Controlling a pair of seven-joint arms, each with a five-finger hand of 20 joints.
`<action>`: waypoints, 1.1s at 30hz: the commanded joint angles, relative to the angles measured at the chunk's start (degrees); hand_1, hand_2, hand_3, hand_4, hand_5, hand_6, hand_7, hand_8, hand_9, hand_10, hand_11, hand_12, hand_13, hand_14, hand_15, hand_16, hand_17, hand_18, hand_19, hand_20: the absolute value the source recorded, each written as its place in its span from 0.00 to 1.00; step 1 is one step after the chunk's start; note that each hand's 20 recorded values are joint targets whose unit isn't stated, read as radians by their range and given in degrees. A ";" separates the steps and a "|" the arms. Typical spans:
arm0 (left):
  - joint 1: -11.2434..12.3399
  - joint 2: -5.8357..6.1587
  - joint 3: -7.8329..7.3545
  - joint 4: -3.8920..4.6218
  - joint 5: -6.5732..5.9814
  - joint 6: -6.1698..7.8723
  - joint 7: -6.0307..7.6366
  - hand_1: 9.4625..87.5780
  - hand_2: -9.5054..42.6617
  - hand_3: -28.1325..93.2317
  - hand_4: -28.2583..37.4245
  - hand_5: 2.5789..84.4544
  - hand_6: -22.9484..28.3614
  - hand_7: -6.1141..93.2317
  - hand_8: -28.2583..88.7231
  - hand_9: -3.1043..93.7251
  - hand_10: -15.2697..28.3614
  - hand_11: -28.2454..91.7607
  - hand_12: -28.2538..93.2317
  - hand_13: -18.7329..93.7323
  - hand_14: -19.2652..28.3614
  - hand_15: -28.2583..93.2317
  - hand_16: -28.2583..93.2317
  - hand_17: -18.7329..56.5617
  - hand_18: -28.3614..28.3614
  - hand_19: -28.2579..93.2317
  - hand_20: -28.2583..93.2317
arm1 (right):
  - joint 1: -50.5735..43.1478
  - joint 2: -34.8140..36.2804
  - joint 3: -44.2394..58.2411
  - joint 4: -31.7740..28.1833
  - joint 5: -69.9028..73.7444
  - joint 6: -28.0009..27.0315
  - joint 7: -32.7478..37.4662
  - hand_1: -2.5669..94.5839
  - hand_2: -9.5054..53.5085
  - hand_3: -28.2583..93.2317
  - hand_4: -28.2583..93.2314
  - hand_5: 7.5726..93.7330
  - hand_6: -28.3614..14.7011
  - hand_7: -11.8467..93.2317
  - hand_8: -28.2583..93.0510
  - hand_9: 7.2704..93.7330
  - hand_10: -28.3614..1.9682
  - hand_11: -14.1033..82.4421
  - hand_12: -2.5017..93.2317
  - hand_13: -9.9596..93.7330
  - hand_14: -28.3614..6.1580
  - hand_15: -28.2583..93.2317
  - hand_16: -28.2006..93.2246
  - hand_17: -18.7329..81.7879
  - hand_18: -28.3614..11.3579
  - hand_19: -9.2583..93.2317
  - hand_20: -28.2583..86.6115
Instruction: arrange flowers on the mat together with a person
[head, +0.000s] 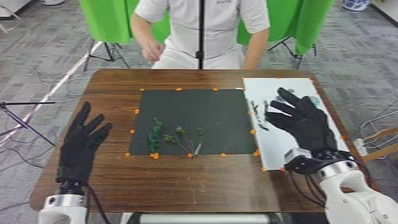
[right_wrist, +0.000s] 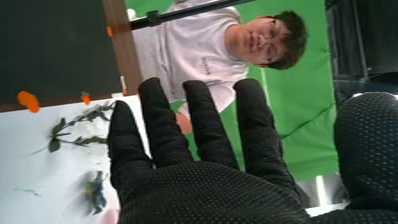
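While the right hand (head: 304, 125) is hovering over the white sheet (head: 266, 86), fingers extended, empty, a leafy sprig (right_wrist: 71, 123) is lying just to its left, long axis running roughly away from the robot; left hand (head: 80, 145), open, is hovering farther off.

bright, fairly even indoor light, src unclear, soft shadows, faint sheen on table (head: 178, 187), white mat (head: 259, 86) v. bright

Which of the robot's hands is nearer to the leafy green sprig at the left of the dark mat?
Left. The left hand is just left of the mat, beside the sprig; the right hand is beyond the mat's right edge, over the white sheet.
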 joint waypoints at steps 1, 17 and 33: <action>0.21 1.36 -0.46 0.35 0.19 -0.80 -1.25 0.09 0.24 0.85 0.00 0.26 0.33 0.18 0.15 0.33 0.61 0.30 0.35 0.38 0.79 0.40 0.24 0.12 0.97 0.61 0.26 | -1.42 1.28 1.18 -0.18 0.81 -0.12 0.43 0.18 0.35 0.76 0.02 0.34 0.71 0.18 0.17 0.35 0.41 0.18 0.21 0.38 0.22 0.32 0.48 0.19 0.15 0.36 0.42; -0.16 2.00 0.03 0.54 -0.47 -1.05 -1.18 0.10 0.24 0.84 0.00 0.26 0.34 0.18 0.16 0.32 0.62 0.30 0.35 0.38 0.79 0.40 0.24 0.12 0.97 0.60 0.25 | -1.70 1.61 1.24 0.17 0.06 -0.72 0.58 0.17 0.34 0.77 0.02 0.34 0.71 0.18 0.17 0.35 0.41 0.18 0.21 0.38 0.22 0.32 0.49 0.19 0.15 0.36 0.42; 0.25 1.70 -0.69 0.46 -0.65 -1.55 -1.50 0.10 0.24 0.84 0.00 0.26 0.34 0.18 0.16 0.32 0.62 0.30 0.35 0.38 0.79 0.40 0.24 0.11 0.98 0.60 0.25 | -0.60 1.11 -1.00 -0.10 -0.15 3.45 1.31 0.17 0.34 0.77 0.02 0.34 0.71 0.18 0.17 0.36 0.41 0.18 0.21 0.39 0.22 0.32 0.48 0.19 0.15 0.36 0.42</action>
